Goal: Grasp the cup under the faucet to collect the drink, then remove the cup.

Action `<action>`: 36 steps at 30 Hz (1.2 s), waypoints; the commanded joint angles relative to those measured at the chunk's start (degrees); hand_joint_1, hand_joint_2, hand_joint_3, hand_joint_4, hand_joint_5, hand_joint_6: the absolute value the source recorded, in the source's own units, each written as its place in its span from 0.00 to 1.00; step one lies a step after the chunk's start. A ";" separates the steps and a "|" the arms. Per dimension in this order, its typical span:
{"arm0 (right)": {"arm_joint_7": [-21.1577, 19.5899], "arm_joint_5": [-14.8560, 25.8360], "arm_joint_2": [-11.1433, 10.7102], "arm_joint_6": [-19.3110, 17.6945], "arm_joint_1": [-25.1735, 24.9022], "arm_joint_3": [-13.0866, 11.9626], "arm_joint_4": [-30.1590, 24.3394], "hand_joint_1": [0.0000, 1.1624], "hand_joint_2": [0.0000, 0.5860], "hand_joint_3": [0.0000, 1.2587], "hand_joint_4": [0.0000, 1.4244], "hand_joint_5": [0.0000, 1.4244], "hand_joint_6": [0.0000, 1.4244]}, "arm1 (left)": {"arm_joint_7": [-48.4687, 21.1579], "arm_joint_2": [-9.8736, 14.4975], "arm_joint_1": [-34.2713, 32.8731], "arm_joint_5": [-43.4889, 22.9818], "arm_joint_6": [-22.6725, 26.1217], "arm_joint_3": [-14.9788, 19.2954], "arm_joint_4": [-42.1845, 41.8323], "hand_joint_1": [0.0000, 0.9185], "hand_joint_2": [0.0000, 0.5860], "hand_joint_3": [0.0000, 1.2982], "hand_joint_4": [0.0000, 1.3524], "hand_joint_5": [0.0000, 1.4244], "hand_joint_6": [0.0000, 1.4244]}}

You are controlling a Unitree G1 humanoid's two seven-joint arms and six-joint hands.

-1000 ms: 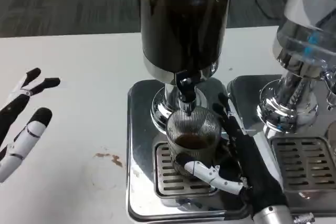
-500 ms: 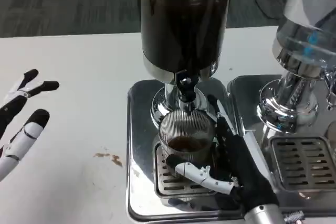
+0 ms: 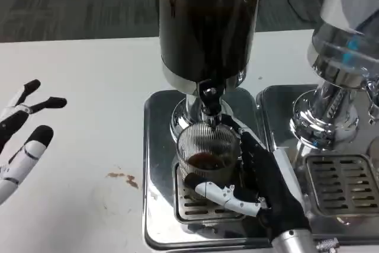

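Observation:
A ribbed clear glass cup (image 3: 207,151) with a little dark drink in its bottom stands on the drip grate (image 3: 190,205) under the black faucet (image 3: 208,100) of the dark drink dispenser (image 3: 207,22). My right hand (image 3: 260,185) is closing around the cup from the right, thumb across its front lower side and fingers behind it. My left hand (image 3: 21,140) hovers over the white table at the far left, fingers apart, holding nothing.
A second dispenser (image 3: 346,57) with clear contents stands on its own steel tray (image 3: 337,182) at the right. The left dispenser's steel base tray (image 3: 157,164) surrounds the grate. A small brown spill (image 3: 124,178) marks the table left of the tray.
My right hand and the cup have shifted slightly left and toward me under the faucet. My left hand has barely moved.

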 commanded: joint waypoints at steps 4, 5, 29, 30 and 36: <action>-3.32 -0.81 1.29 -1.25 0.75 -0.23 1.62 0.78 0.24 0.19 0.24 0.31 0.43 | 0.46 0.41 0.68 -0.48 1.00 0.70 -1.03 0.00 0.44 0.25 0.00 0.08 0.00; -4.23 -1.07 1.58 -1.58 0.90 -0.34 1.61 0.78 0.24 0.20 0.24 0.31 0.44 | 0.50 0.40 0.69 -0.43 1.12 0.74 -1.14 0.00 0.44 0.25 0.00 0.09 0.00; -7.90 -4.01 2.09 -1.72 -0.75 0.46 2.76 0.85 0.26 0.30 0.35 0.49 0.65 | -0.01 0.68 0.45 -0.51 2.09 1.03 -1.48 0.00 0.46 0.25 0.00 0.09 0.00; -8.01 -4.18 2.08 -1.74 -0.71 0.45 2.72 0.85 0.26 0.31 0.35 0.49 0.66 | -0.06 0.68 0.48 -0.53 2.06 0.99 -1.45 0.00 0.46 0.25 0.00 0.09 0.00; -9.26 -5.65 1.85 -1.63 -0.61 0.18 1.59 0.88 0.25 0.32 0.35 0.52 0.72 | -0.26 0.66 0.35 -0.45 1.85 0.64 -1.10 0.00 0.45 0.25 0.00 0.09 0.00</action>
